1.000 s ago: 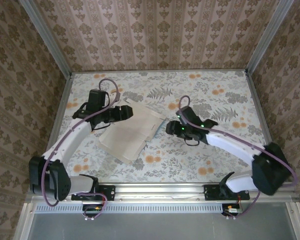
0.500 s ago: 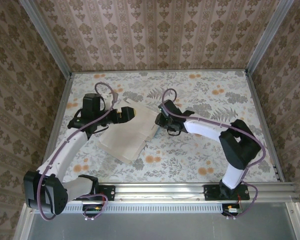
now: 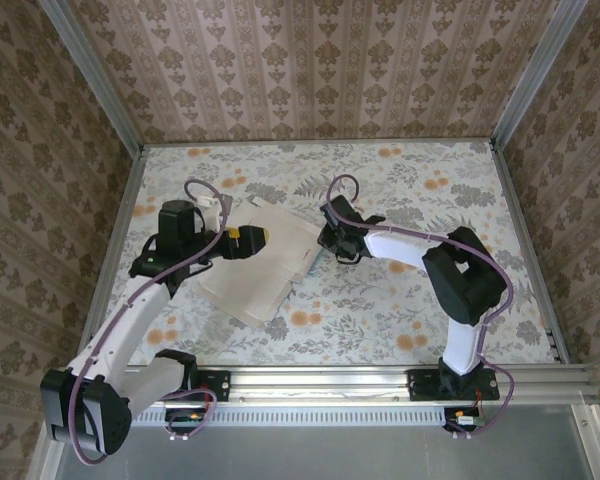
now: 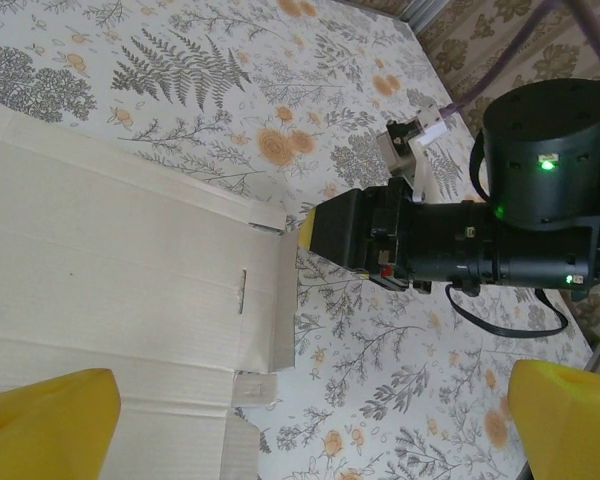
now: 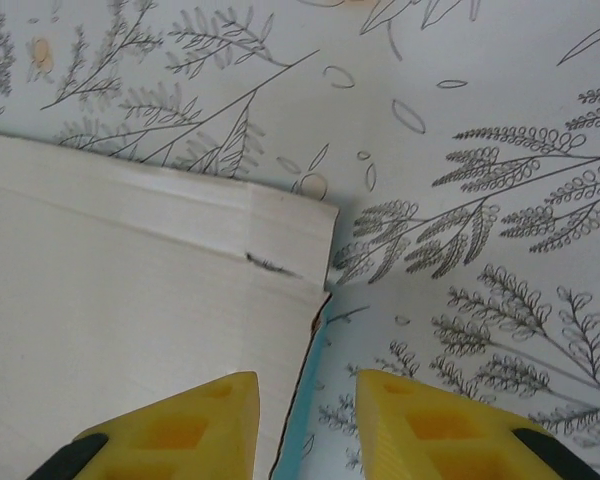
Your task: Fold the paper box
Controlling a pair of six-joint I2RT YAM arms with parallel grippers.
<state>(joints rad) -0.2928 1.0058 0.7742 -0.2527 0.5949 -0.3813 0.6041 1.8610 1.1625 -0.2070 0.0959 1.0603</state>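
- One flat box (image 3: 265, 262): folding not begun.
- Left gripper (image 3: 245, 238): released, wide.
- Right gripper (image 5: 308, 415): part-open astride box edge; next, pinch and lift.

Reaching up from lower left with the left gripper (image 3: 246, 238), jaws spread wide; stretching leftward to frame centre with the right gripper (image 3: 326, 240), jaws narrowly apart.

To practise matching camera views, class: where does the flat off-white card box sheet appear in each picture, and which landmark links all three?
Top external: the flat off-white card box sheet lies centre-left on the table.
Left wrist: the sheet takes the left half.
Right wrist: the sheet takes the left half, its corner near centre.
Shared landmark: the yellow-fingered right gripper at the sheet's right edge.
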